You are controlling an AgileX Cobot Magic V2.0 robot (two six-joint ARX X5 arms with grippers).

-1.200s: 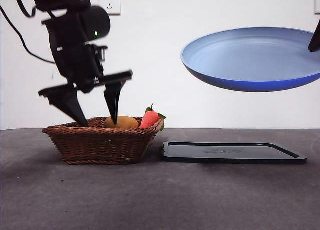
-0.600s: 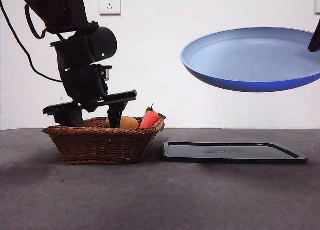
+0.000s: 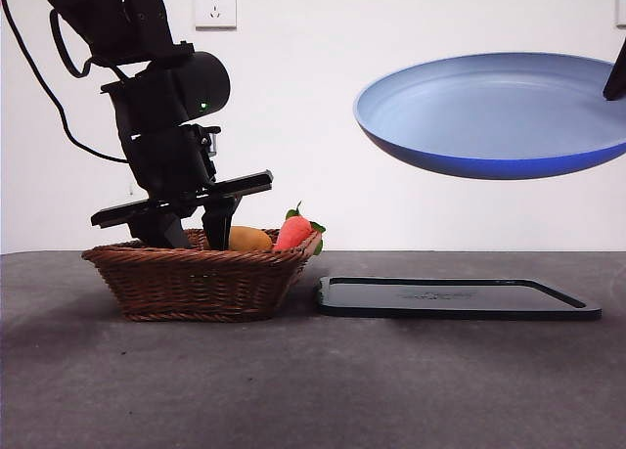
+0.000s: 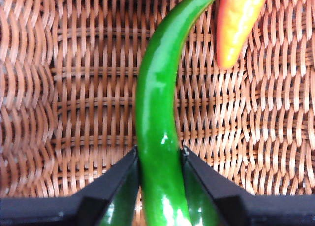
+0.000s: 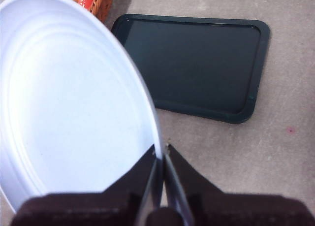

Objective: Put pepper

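The left gripper [image 4: 160,169] has its 2 jaws pressed against the green pepper [image 4: 155,103], which lies on the wicker basket [image 3: 196,278] floor. The right gripper [image 5: 161,174] pinches the blue plate [image 5: 69,103] rim, holding it high, likely to receive the pepper.

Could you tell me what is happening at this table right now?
The left gripper is down inside the wicker basket, its jaws closed around the green pepper, which lies on the basket floor. The right gripper holds a blue plate by its rim, above the black tray.
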